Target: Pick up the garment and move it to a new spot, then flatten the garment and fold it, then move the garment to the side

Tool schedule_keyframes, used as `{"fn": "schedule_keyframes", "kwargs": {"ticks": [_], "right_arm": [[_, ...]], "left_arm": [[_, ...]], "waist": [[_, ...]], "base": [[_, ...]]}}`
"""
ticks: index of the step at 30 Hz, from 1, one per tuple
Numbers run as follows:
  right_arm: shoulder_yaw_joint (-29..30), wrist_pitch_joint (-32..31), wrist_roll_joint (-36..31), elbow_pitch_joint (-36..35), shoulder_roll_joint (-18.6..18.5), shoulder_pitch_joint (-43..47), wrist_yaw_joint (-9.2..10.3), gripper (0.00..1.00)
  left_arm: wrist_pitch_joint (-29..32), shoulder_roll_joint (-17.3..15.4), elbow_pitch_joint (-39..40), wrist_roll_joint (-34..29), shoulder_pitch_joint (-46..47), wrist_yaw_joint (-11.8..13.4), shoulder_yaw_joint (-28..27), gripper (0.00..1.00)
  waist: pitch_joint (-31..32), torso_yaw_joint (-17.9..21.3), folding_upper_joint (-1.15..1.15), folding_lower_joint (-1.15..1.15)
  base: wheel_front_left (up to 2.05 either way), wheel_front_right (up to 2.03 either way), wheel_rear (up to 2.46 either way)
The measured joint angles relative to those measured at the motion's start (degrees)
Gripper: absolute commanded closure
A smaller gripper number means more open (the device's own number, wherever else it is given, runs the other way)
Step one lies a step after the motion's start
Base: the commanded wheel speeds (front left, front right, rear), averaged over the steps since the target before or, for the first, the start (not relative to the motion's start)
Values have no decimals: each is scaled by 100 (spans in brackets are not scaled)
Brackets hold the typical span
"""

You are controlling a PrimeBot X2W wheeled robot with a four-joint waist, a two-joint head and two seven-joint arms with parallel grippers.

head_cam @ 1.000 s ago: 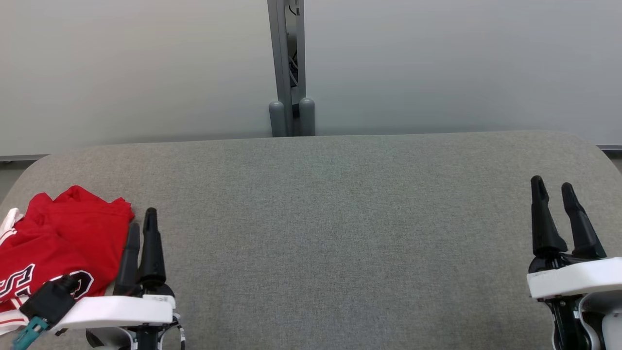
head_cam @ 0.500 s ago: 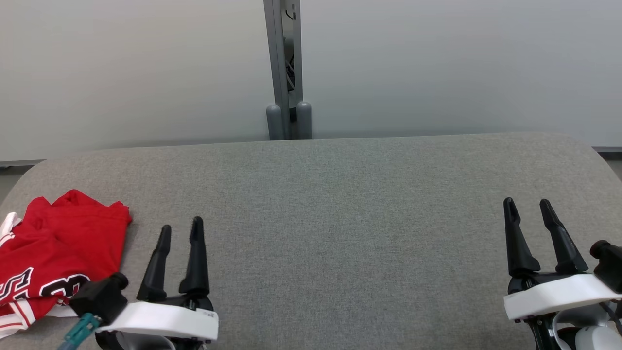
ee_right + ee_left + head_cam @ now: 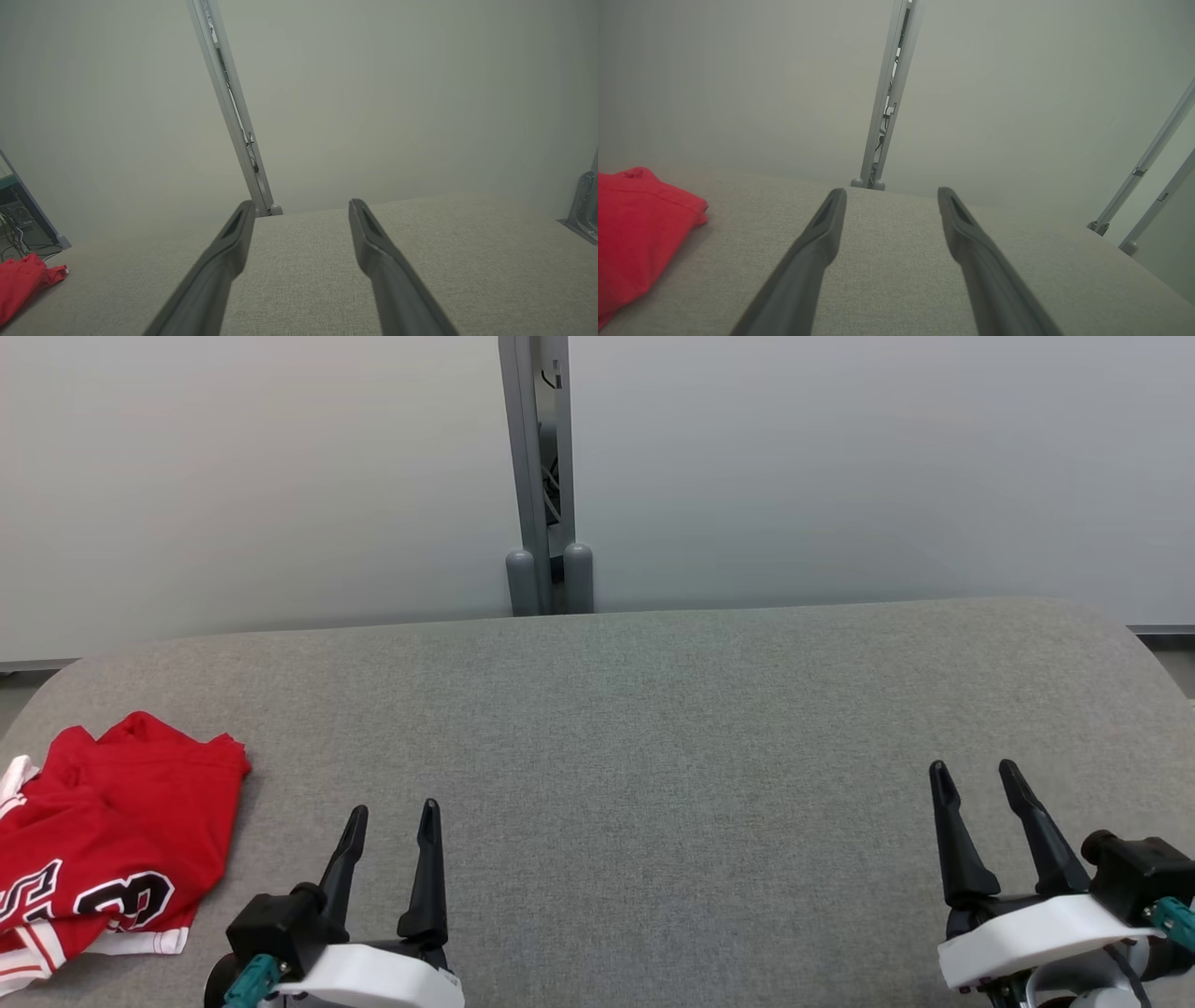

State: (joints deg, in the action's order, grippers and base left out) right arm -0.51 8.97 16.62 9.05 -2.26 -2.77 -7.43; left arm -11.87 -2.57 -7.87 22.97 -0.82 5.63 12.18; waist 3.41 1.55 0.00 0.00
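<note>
The garment [image 3: 112, 835] is red with white trim and black-and-white lettering, folded at the far left of the grey fabric table [image 3: 653, 728]. It also lies at the left edge of the left wrist view as the garment [image 3: 635, 238], and small at the lower left of the right wrist view as the garment [image 3: 23, 280]. My left gripper [image 3: 392, 817] stands open to the right of it, apart from the cloth, nothing between its fingers. Over the table's front right my right gripper [image 3: 976, 775] is open and empty too.
A pale wall runs behind the table, split by a grey metal post [image 3: 540, 476] with two rounded feet at the table's far edge. More grey framing [image 3: 1148, 186] stands off the table's right end. The table's corners are rounded.
My left gripper has drawn away from the garment's right edge, toward the right and the front edge. My right gripper has pulled back toward the front edge. The camera has tilted slightly.
</note>
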Motion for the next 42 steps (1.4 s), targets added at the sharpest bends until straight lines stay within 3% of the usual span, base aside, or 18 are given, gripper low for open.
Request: {"fn": "schedule_keyframes", "kwargs": {"ticks": [16,42], "right_arm": [[-132,267,-430,437,-13,0,0,0],[-344,602,-1154,636,-34,4,-5,0]], "left_arm": [[-135,-5,-252,-913,-34,348,205,0],[-310,-13,-430,-1032,-199,258,130,0]], "waist": [[52,46,0,0],[162,92,0,0]], "base": [[0,0,0],[0,0,0]]}}
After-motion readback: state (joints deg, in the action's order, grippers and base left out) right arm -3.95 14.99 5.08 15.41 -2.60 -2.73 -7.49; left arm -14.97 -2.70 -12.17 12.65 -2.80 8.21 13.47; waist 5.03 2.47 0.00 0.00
